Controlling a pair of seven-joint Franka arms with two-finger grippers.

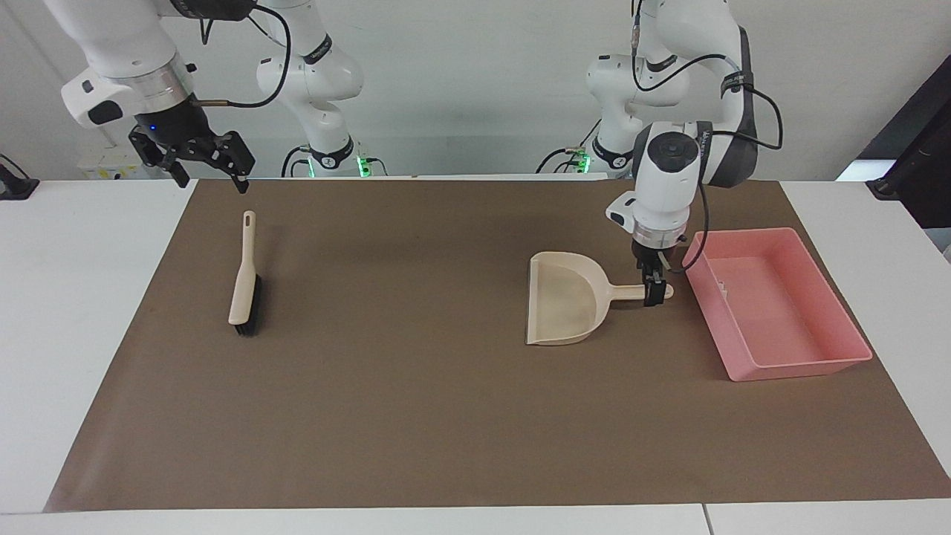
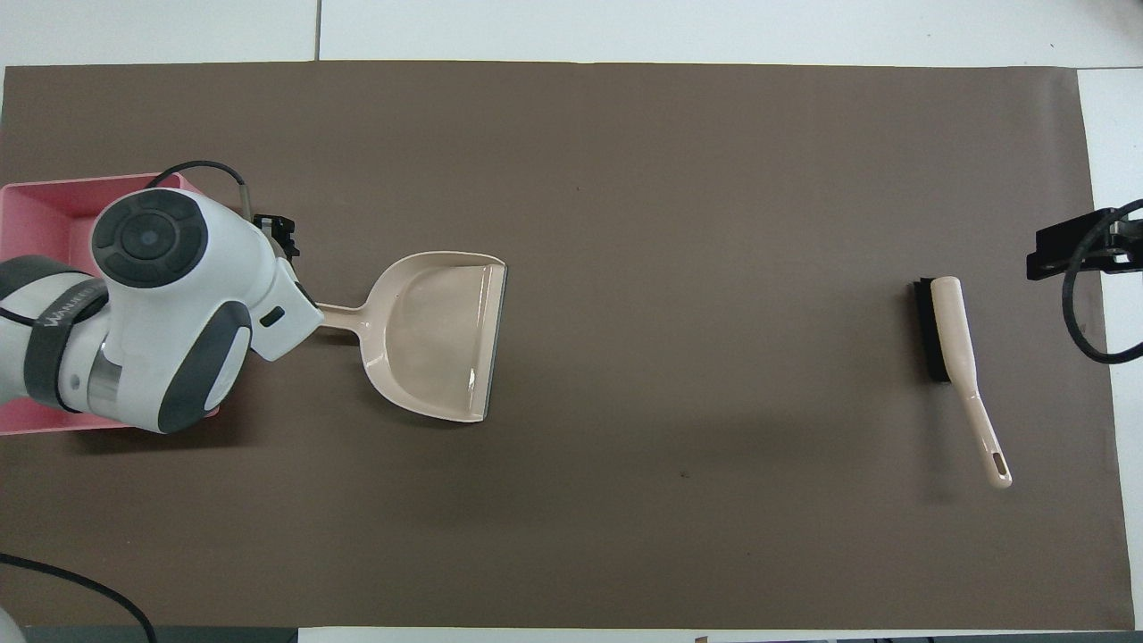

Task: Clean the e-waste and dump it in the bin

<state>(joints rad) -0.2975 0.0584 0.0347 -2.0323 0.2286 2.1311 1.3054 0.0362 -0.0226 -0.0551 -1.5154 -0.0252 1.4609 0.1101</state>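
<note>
The pink bin [image 1: 806, 367] stands on the brown mat at the left arm's end of the table; the left arm covers most of it in the overhead view [image 2: 40, 195]. A tiny whitish piece of e-waste [image 1: 722, 287] lies inside it. The dark brown block is not visible. The beige dustpan [image 1: 561, 308] lies flat beside the bin, empty, and shows in the overhead view [image 2: 438, 335]. My left gripper [image 1: 654, 294] is raised above the end of the dustpan's handle, clear of it and open. My right gripper [image 1: 208, 177] hangs open above the mat's corner near the brush.
A beige brush with black bristles [image 1: 244, 286] lies on the mat toward the right arm's end, also in the overhead view [image 2: 951, 335]. The brown mat [image 1: 416, 416] covers most of the white table.
</note>
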